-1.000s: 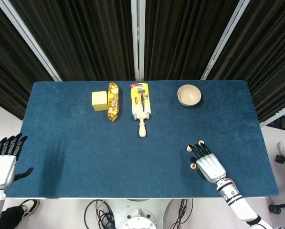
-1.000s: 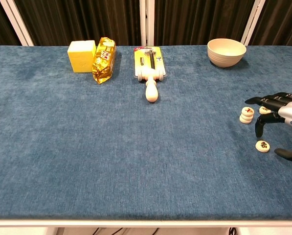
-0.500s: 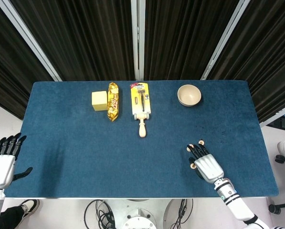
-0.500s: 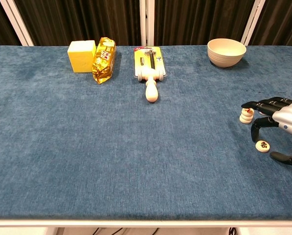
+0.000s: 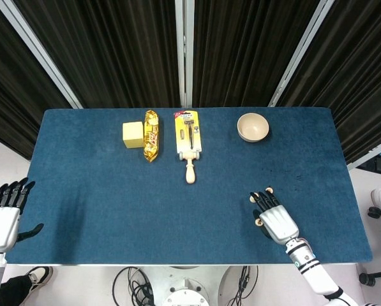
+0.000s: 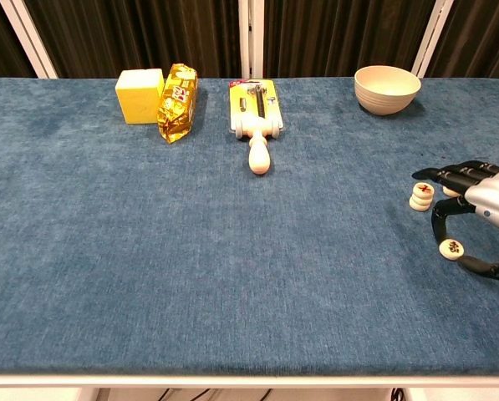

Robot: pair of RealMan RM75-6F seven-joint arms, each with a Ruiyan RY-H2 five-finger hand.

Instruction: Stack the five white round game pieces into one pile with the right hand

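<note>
Pinching with my right hand (image 6: pixel 483 209), I have a game piece (image 6: pixel 452 247) held between forefinger and thumb, the pile (image 6: pixel 421 196) just beyond my fingertips; reaching carelessly, I could topple that pile

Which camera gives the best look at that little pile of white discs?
The chest view: the pile stands in the open beside the right hand. From the head view it is only a speck at the fingertips.

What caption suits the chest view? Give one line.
Right hand pinches a game piece beside the small pile.
</note>
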